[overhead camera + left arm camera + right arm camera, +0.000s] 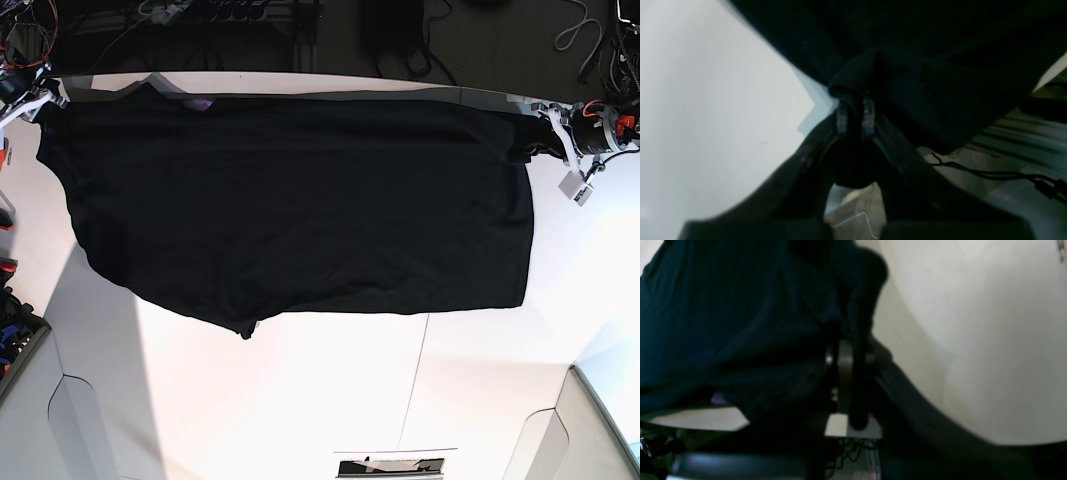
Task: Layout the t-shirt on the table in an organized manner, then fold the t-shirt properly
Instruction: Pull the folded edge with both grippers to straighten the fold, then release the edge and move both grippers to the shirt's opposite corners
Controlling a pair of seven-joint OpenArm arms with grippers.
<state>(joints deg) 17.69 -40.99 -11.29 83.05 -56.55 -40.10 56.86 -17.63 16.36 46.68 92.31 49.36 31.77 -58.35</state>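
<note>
Large black fabric t-shirt (290, 210) stretched above big white table (350, 390); left gripper (855, 113) and right gripper (853, 373) each clenched on opposite far corners.

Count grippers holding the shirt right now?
2. Left gripper pinches a fold of the t-shirt at the base view's right edge; right gripper clamps it at that view's left edge.

The left gripper (855, 116) is showing two dark, ribbed grey fingertips (869, 115) on black curved arms, the right gripper (853, 373) is showing dark fingers with a pale metal plate, and the base view is showing white wrists with orange-red accents.
</note>
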